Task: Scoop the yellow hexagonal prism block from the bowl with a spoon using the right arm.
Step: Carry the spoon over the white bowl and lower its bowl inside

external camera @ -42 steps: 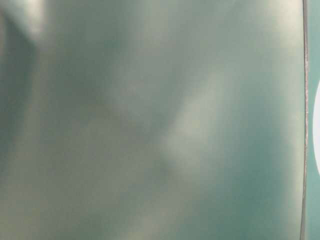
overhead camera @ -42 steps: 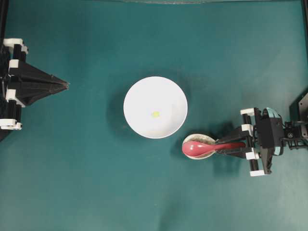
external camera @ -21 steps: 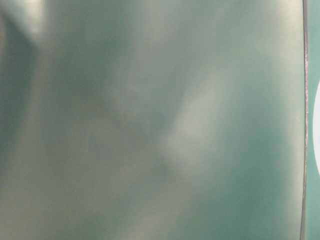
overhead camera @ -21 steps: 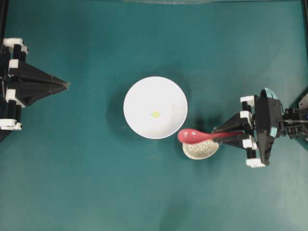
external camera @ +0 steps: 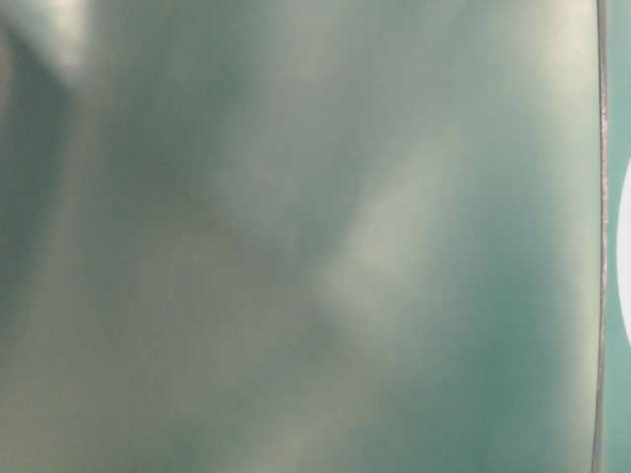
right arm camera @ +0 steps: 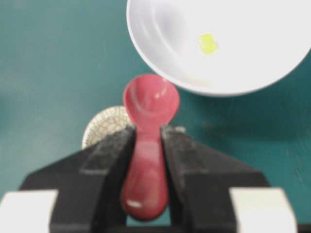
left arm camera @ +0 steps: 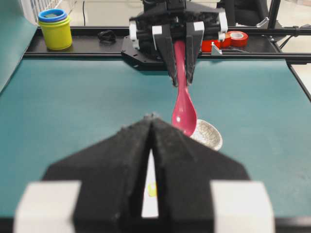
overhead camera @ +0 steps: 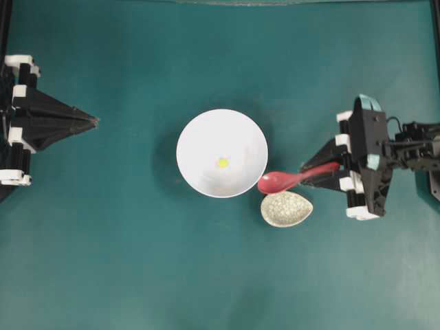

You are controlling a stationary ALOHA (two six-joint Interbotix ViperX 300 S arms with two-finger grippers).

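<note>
Yellow hexagonal prism block (overhead camera: 223, 162) lies near the centre of the white bowl (overhead camera: 196, 134) on the teal surface (overhead camera: 137, 261). At nine o'clock the left claw (overhead camera: 93, 121) rests pressed together. At the bowl's four o'clock rim hangs the pink-red spoon (overhead camera: 278, 181), handle pinched by the right claw (overhead camera: 323, 173), above the speckled dish (overhead camera: 286, 209).

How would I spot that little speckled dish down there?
Find the large white bowl mid-table. Just off its lower-right rim lies the small speckled beige oval dish, under the pink-red spoon. Unlike the plain round bowl, it is crackle-patterned, egg-shaped and much smaller.
</note>
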